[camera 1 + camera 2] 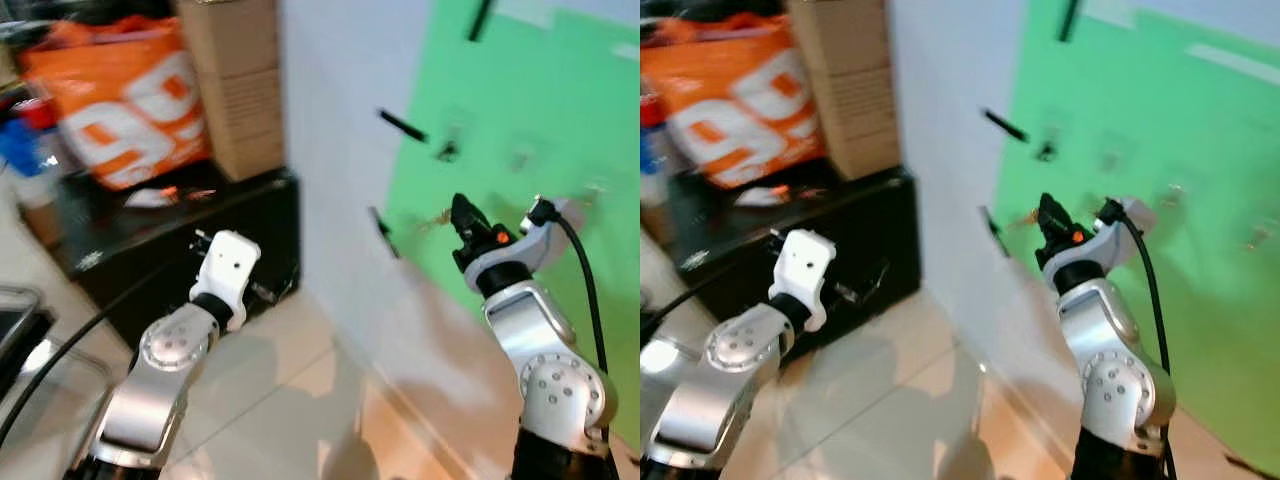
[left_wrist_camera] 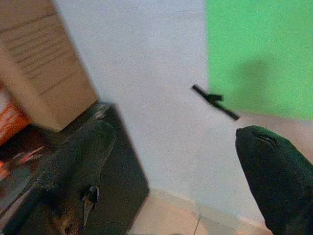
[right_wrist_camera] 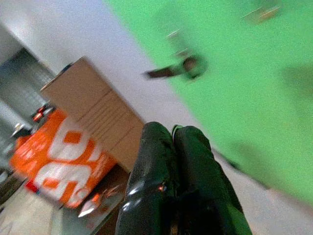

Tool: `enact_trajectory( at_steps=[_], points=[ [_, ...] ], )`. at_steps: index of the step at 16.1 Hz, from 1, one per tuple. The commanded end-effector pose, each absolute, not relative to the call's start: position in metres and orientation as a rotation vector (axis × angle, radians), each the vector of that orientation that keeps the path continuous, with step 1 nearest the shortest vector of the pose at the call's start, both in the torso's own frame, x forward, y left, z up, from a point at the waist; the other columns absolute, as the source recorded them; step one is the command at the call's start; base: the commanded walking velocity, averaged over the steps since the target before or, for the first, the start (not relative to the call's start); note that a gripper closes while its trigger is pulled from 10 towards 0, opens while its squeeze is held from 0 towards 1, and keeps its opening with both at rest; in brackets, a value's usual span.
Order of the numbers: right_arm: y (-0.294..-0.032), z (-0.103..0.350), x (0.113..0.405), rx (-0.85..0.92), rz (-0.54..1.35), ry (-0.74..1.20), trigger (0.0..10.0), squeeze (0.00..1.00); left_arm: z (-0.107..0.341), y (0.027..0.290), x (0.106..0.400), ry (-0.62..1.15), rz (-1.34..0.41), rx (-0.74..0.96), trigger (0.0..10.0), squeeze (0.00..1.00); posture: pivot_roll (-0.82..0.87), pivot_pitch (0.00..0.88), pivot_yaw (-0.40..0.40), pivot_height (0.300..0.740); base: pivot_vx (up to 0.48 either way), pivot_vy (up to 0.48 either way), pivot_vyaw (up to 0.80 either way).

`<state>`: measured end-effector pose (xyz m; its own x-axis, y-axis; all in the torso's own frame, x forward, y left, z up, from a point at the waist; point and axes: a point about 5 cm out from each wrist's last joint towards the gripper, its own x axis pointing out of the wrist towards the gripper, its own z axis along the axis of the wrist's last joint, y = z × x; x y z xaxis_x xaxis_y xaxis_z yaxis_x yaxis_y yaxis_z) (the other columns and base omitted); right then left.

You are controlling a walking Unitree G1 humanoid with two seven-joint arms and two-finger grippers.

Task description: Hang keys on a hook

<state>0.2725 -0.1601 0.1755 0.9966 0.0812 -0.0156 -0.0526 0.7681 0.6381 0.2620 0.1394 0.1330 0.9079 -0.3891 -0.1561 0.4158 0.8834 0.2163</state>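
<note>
Keys (image 1: 434,217) blurred at the tip of the right jaws (image 1: 462,212), fingers pressed together, left jaws (image 2: 176,161) spread wide, nothing held

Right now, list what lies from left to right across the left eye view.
Orange bag → cardboard box → white wall → right gripper before the green panel.

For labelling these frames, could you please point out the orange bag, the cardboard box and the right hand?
orange bag (image 1: 120,100), left eye view, middle of its printed front.
cardboard box (image 1: 240,85), left eye view, its front face.
right hand (image 3: 173,147), right wrist view, between its fingertips.
</note>
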Motion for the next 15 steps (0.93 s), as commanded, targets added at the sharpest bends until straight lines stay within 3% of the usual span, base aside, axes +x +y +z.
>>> enact_trajectory(
  at_steps=[1, 7, 15],
  points=[
    [-0.1684, 0.1738, 0.2710, 0.687, 0.038, 0.043, 10.0, 0.00, 0.1365, 0.1320, 0.2624, 0.093, -0.448, 0.244, 10.0, 0.00, -0.03, 0.000, 0.023, 0.740, 0.251, 0.000, -0.80],
    [-0.1654, 0.1725, 0.2703, 0.676, 0.067, 0.056, 10.0, 0.00, 0.1344, 0.1311, 0.2603, 0.102, -0.472, 0.245, 10.0, 0.00, -0.02, 0.000, 0.019, 0.740, 0.166, 0.000, -0.80],
    [-0.1589, 0.1718, 0.2704, 0.655, 0.128, 0.073, 10.0, 0.00, 0.1312, 0.1260, 0.2534, 0.131, -0.588, 0.259, 10.0, 0.00, -0.02, 0.000, 0.016, 0.740, 0.000, 0.000, 0.00]
  ],
)
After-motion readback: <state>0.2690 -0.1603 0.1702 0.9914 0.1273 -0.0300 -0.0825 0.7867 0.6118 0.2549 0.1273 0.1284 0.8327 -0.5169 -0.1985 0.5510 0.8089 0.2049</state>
